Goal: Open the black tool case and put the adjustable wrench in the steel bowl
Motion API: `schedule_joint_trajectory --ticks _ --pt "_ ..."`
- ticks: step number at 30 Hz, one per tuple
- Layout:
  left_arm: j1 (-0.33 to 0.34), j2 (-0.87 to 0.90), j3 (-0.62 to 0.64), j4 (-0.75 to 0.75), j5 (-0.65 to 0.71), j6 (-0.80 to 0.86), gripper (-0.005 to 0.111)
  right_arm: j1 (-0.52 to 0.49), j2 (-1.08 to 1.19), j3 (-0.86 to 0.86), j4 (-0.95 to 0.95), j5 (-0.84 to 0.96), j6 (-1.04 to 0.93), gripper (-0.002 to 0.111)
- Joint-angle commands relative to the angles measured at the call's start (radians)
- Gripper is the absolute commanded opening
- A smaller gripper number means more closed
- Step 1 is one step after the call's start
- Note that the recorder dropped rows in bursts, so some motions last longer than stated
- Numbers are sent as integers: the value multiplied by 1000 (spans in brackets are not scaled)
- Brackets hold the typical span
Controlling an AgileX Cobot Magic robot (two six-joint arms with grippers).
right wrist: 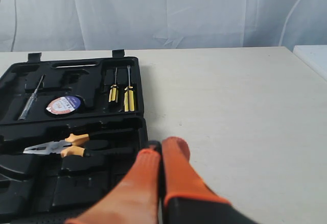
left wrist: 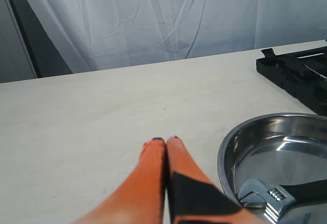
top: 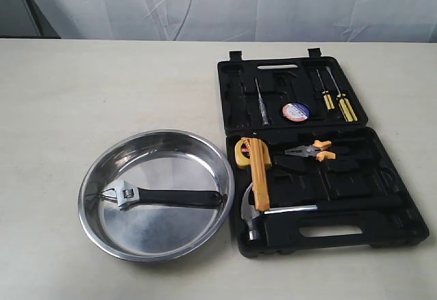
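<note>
Closest to us sits the steel bowl (top: 157,235), and the adjustable wrench (top: 171,196) lies flat inside it, its silver head to the left and the tip of its black handle resting up near the bowl's right side. Just beside the bowl is the black tool case (top: 355,180), wide open, with a hammer (top: 256,214) and orange pliers (top: 311,152) in their spots (its lid lies flat on the table behind them, holding 2 yellow screwdrivers (top: 338,102)). So the job looks done. The left gripper (left wrist: 166,141) has its 2 fingers pressed together and holds nothing; the right gripper (right wrist: 159,147) is the same, well back from the case. The left one is well back from the bowl's rim, but a careless swing could bump the bowl and make the wrench slide out.
</note>
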Motion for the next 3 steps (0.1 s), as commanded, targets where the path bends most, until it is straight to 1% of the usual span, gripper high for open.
schedule_joint_trajectory --ticks 1,3 --pt "-1 -3 -3 -1 0 -2 0 -5 -5 5 2 -17 0 -1" --pt "-1 -3 -3 -1 0 -2 0 -5 -5 5 2 -17 0 -1"
